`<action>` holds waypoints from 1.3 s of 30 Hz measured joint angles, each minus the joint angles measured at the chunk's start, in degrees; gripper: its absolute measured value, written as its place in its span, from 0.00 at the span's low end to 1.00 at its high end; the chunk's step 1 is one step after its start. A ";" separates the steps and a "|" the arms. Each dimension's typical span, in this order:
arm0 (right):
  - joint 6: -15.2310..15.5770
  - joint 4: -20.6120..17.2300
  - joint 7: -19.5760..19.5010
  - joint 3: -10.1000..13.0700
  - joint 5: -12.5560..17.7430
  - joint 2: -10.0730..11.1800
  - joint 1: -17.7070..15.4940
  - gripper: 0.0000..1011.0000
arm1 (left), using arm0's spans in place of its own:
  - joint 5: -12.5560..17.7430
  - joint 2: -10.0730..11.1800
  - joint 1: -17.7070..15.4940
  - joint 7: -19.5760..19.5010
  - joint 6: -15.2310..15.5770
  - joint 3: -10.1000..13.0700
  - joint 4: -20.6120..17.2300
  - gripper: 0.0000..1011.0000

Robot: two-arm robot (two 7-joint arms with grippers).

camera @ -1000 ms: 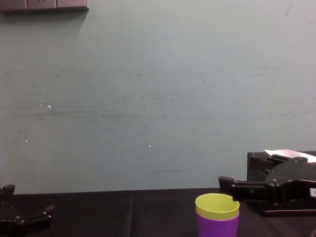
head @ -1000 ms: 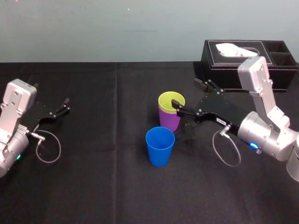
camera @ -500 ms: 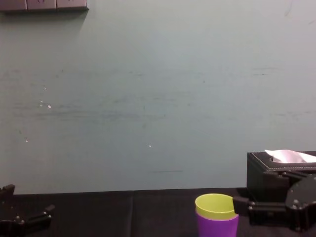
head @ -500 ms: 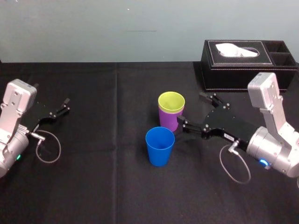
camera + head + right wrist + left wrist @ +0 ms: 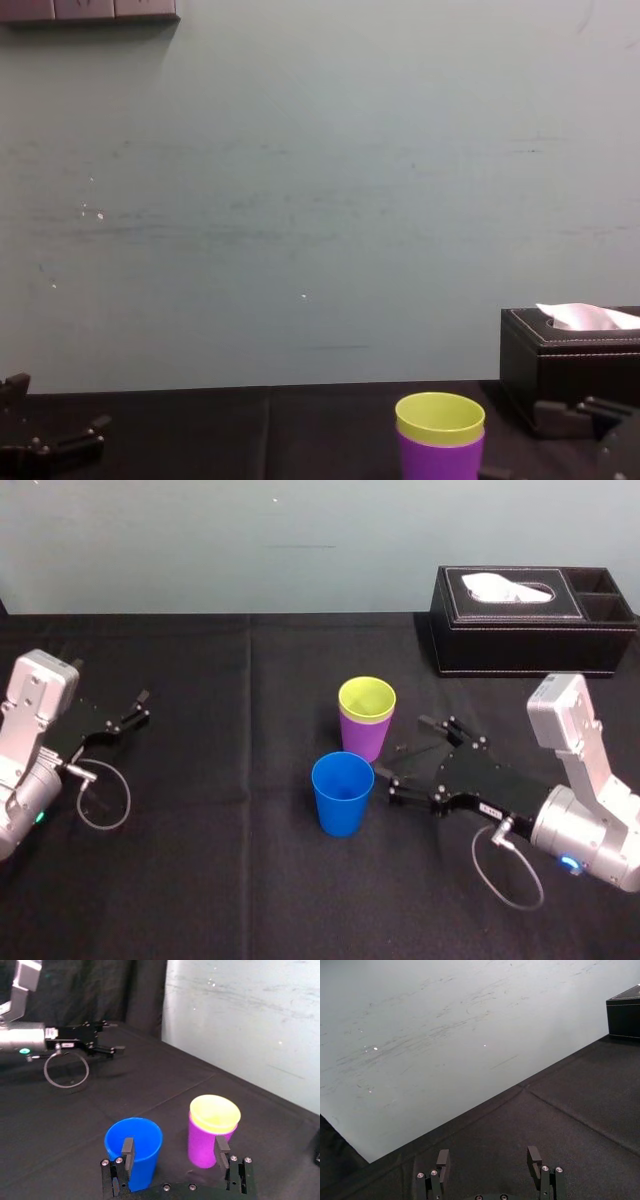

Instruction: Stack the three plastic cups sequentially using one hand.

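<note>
A yellow-green cup (image 5: 367, 700) sits nested inside a purple cup (image 5: 362, 740) at the middle of the black table. One blue cup (image 5: 342, 793) stands alone just in front of them, toward me. My right gripper (image 5: 405, 761) hovers low just right of the cups, open, with nothing between its fingers. From the right wrist, the blue cup (image 5: 134, 1147) and the purple cup (image 5: 202, 1147) with the yellow-green cup (image 5: 215, 1112) stand just beyond the open right gripper (image 5: 174, 1152). My left gripper (image 5: 140, 708) rests open at the far left.
A black tissue box (image 5: 530, 620) stands at the back right, behind the right arm. Black cloth (image 5: 250, 880) covers the table, and a pale wall (image 5: 300, 200) rises behind it. A cable loop (image 5: 105, 800) hangs from the left wrist.
My right gripper has pulled back from the yellow-green cup's rim, lowering and coming toward me to sit beside the cups. The cups and left arm have not moved.
</note>
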 joint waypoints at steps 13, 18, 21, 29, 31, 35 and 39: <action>-0.76 0.48 2.05 -2.09 0.40 1.41 -1.32 0.99 | 0.00 0.00 0.00 0.00 0.00 0.00 0.00 1.00; -0.73 1.86 2.55 -3.21 0.30 0.92 -0.47 0.99 | 0.00 0.00 0.00 0.00 0.00 0.00 0.00 1.00; -0.65 2.83 2.85 -3.82 0.31 0.57 0.15 0.99 | 0.00 0.00 0.00 0.00 0.00 0.00 0.00 1.00; -0.56 4.82 3.47 -5.21 0.21 -0.12 1.54 0.99 | 0.00 0.00 0.00 0.00 0.00 0.00 0.00 1.00; -0.56 5.48 3.64 -5.58 0.15 -0.32 1.96 0.99 | 0.00 0.00 0.00 0.00 0.00 0.00 0.00 1.00; -0.56 6.47 3.97 -6.25 0.12 -0.70 2.79 0.99 | 0.00 0.00 0.00 0.00 0.00 0.00 0.00 1.00; -0.56 7.12 4.14 -6.70 0.04 -1.00 3.42 0.99 | 0.00 0.00 0.00 0.00 0.00 0.00 0.00 1.00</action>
